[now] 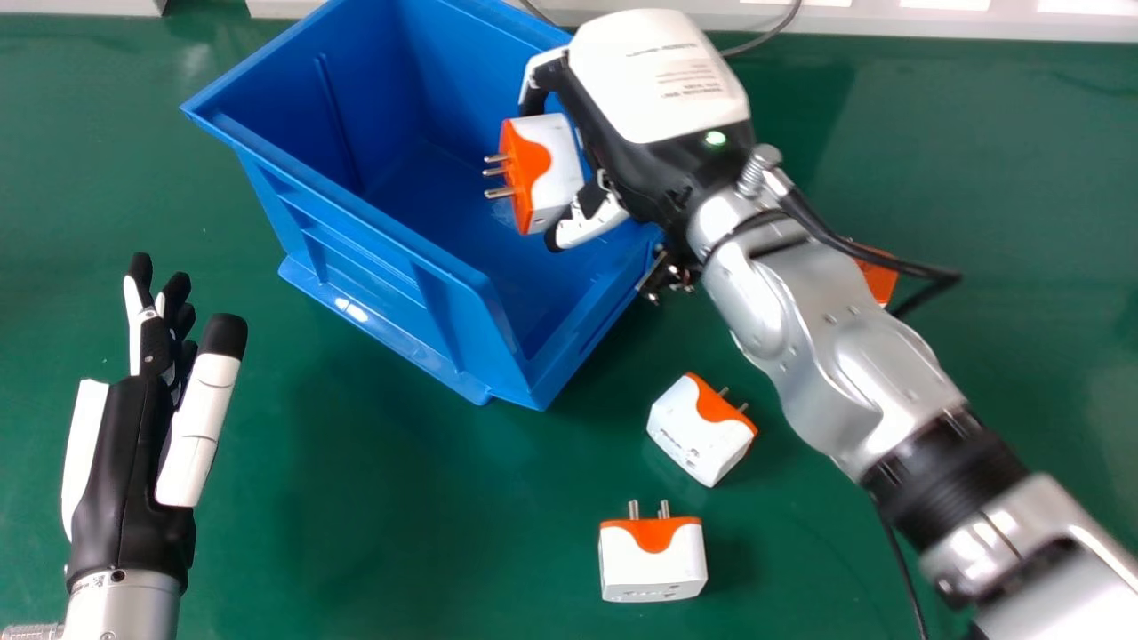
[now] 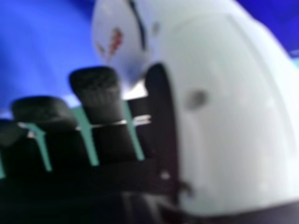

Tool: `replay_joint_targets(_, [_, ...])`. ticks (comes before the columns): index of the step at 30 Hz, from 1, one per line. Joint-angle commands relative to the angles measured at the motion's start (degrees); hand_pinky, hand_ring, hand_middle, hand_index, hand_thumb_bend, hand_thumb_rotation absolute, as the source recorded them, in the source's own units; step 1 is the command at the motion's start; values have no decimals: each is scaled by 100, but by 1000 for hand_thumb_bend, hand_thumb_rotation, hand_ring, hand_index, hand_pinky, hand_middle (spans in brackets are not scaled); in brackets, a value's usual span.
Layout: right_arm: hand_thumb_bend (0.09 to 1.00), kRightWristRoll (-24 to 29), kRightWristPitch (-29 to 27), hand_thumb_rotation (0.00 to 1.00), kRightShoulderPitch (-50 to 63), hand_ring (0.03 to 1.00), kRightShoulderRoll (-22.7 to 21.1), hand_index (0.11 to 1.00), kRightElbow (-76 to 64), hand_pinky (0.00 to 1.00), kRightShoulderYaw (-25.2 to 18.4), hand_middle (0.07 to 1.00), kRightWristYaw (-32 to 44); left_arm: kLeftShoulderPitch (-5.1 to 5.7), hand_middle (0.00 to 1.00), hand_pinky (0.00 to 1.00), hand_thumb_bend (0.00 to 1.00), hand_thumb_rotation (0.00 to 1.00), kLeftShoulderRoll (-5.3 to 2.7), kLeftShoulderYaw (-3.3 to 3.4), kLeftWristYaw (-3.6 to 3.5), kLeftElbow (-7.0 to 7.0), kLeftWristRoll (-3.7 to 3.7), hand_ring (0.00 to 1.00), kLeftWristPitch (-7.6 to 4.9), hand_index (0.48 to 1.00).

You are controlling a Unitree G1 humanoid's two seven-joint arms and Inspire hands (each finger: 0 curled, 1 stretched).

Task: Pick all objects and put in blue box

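My right hand (image 1: 613, 116) is over the blue box (image 1: 356, 213) in the head view, its thumb and fingers closed round a white and orange plug adapter (image 1: 556, 164) whose pins point left. In the right hand view the adapter (image 2: 117, 42) shows between the fingers and thumb of my right hand (image 2: 96, 93), with blue behind. Two more adapters rest on the green table: one (image 1: 698, 436) right of the box's near corner, another (image 1: 653, 564) nearer. An orange piece (image 1: 876, 271) is partly hidden behind my right forearm. My left hand (image 1: 124, 462) lies at the left, fingers straight.
The green table (image 1: 400, 533) surrounds the box. A black cable (image 1: 853, 244) loops off the right forearm, and a white ledge (image 1: 889, 22) runs along the far edge.
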Motion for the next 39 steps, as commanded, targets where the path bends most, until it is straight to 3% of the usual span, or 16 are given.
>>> replay_joint_targets(1, [503, -81, -38, 115, -462, 63, 104, 471, 173, 11, 82, 123, -147, 49, 1000, 1000, 834, 940, -2, 11, -22, -149, -51, 1000, -19, 1000])
replay_joint_targets(12, [510, 61, 2, 116, -1455, 68, 748, 481, 1733, 23, 472, 122, -300, 158, 1000, 1000, 852, 921, -61, -4, -92, -344, -92, 1000, 89, 1000])
replay_joint_targets(14, [511, 175, -68, 117, -1461, 99, 804, 480, 1838, 57, 430, 148, -340, 164, 1000, 1000, 853, 920, -69, -9, -98, -370, -95, 1000, 117, 1000])
replay_joint_targets(15, [514, 233, -94, 75, -1433, 169, 813, 484, 1841, 122, 412, 235, -323, 167, 1000, 1000, 854, 918, -76, -12, -100, -380, -95, 1000, 130, 1000])
replay_joint_targets(18, [516, 242, -79, 49, -1335, 245, 813, 491, 1849, 188, 488, 301, -270, 176, 1000, 1000, 856, 917, -102, -25, -101, -433, -89, 1000, 172, 1000])
replay_joint_targets(20, [639, 162, -24, 303, -1313, 645, 795, 696, 1865, 522, 587, 692, -272, 180, 1000, 1000, 852, 913, -113, -28, -103, -457, -89, 1000, 192, 1000])
replay_joint_targets(21, [666, 100, 13, 363, -1304, 723, 764, 750, 1852, 598, 655, 771, -264, 176, 1000, 1000, 852, 912, -120, -28, -105, -457, -90, 1000, 198, 1000])
replay_joint_targets(22, [666, 46, 48, 363, -1295, 723, 729, 750, 1825, 598, 711, 771, -243, 171, 1000, 1000, 852, 912, -126, -27, -109, -449, -94, 1000, 199, 1000])
replay_joint_targets(24, [713, -14, 104, 497, -1292, 855, 690, 859, 1803, 749, 792, 903, -220, 157, 1000, 1000, 851, 910, -133, -23, -116, -437, -99, 1000, 203, 1000])
replay_joint_targets(26, [718, -43, 170, 512, -1297, 869, 665, 871, 1781, 765, 856, 917, -178, 134, 1000, 1000, 850, 910, -132, -16, -122, -413, -106, 1000, 205, 1000])
replay_joint_targets(28, [724, -81, 247, 582, -1297, 941, 634, 933, 1728, 861, 920, 966, -122, 117, 1000, 1000, 847, 910, -126, -6, -127, -392, -113, 1000, 203, 1000])
replay_joint_targets(33, [701, -98, 373, 644, -1204, 994, 542, 993, 1461, 973, 1001, 997, -84, 103, 1000, 1000, 837, 912, -113, -7, -128, -389, -129, 1000, 214, 1000])
replay_joint_targets(39, [687, -90, 484, 645, -1065, 999, 455, 998, 1162, 987, 1022, 999, -86, 70, 1000, 1000, 834, 912, -101, -2, -136, -335, -130, 1000, 189, 1000])
